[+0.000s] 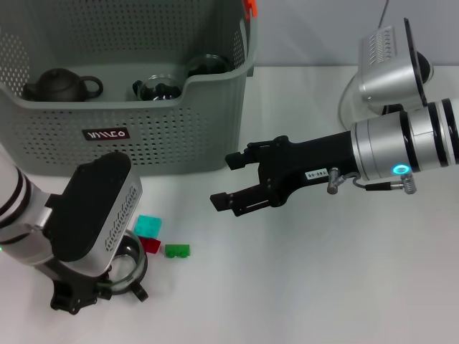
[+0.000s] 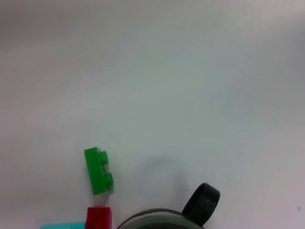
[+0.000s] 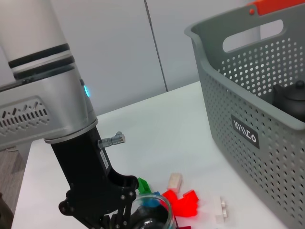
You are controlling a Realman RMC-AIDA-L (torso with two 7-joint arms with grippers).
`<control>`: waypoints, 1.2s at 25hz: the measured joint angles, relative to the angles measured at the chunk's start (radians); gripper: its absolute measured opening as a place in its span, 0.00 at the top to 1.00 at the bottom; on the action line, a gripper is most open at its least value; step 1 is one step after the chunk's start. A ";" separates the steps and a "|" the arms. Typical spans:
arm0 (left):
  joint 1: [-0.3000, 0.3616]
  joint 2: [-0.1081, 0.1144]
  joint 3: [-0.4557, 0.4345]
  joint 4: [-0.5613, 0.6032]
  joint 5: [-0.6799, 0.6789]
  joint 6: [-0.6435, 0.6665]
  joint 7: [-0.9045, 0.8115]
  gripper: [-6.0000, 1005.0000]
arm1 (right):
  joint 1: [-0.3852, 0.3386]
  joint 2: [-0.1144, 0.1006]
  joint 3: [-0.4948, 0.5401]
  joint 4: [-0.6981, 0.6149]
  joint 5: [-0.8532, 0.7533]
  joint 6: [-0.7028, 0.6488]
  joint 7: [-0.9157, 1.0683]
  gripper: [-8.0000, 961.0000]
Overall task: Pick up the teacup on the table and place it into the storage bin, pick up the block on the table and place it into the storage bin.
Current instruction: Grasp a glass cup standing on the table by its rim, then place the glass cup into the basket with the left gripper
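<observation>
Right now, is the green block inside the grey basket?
No, the green block lies on the white table, in front of the grey basket.

Bright, even overhead light; soft shadows fall under the arms on the white table; the left wrist view is slightly blurred.

A black label with stylised white lettering, roughly "VMCO", is showing on the bin; a small white sticker on the right arm is staying illegible.
</observation>
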 joint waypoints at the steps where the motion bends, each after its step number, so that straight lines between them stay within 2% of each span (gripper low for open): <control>1: -0.001 0.000 0.002 0.003 -0.001 0.005 -0.005 0.84 | 0.000 0.000 0.000 0.000 0.000 0.000 0.000 0.05; 5: -0.005 -0.001 0.003 0.012 -0.004 0.019 -0.018 0.92 | -0.001 0.000 0.000 -0.001 0.000 0.000 0.000 0.05; 11: -0.022 -0.001 -0.036 0.084 -0.075 0.127 -0.061 0.96 | -0.002 -0.002 0.000 -0.004 0.000 -0.003 -0.005 0.05; 14: -0.058 -0.001 -0.138 0.119 -0.140 0.202 -0.095 0.96 | -0.005 -0.004 0.000 -0.004 0.000 -0.005 -0.008 0.05; 17: -0.129 0.003 -0.314 0.130 -0.228 0.286 -0.143 0.96 | -0.012 -0.006 0.000 -0.003 -0.002 -0.010 -0.009 0.05; 22: -0.224 0.013 -0.545 0.131 -0.278 0.313 -0.227 0.96 | -0.025 -0.011 0.000 0.001 -0.005 -0.016 -0.011 0.05; 24: -0.263 0.025 -0.616 0.131 -0.291 0.307 -0.271 0.96 | -0.030 -0.011 0.000 -0.001 -0.006 -0.018 -0.011 0.05; 26: -0.311 0.051 -0.687 0.125 -0.310 0.287 -0.326 0.96 | -0.032 -0.012 0.000 -0.003 -0.006 -0.020 -0.014 0.05; 29: -0.389 0.111 -0.754 0.077 -0.349 0.210 -0.412 0.96 | -0.033 -0.013 0.000 -0.004 -0.006 -0.021 -0.020 0.05; 30: -0.419 0.141 -0.756 0.027 -0.357 0.143 -0.446 0.96 | -0.033 -0.014 0.000 -0.004 -0.006 -0.021 -0.022 0.05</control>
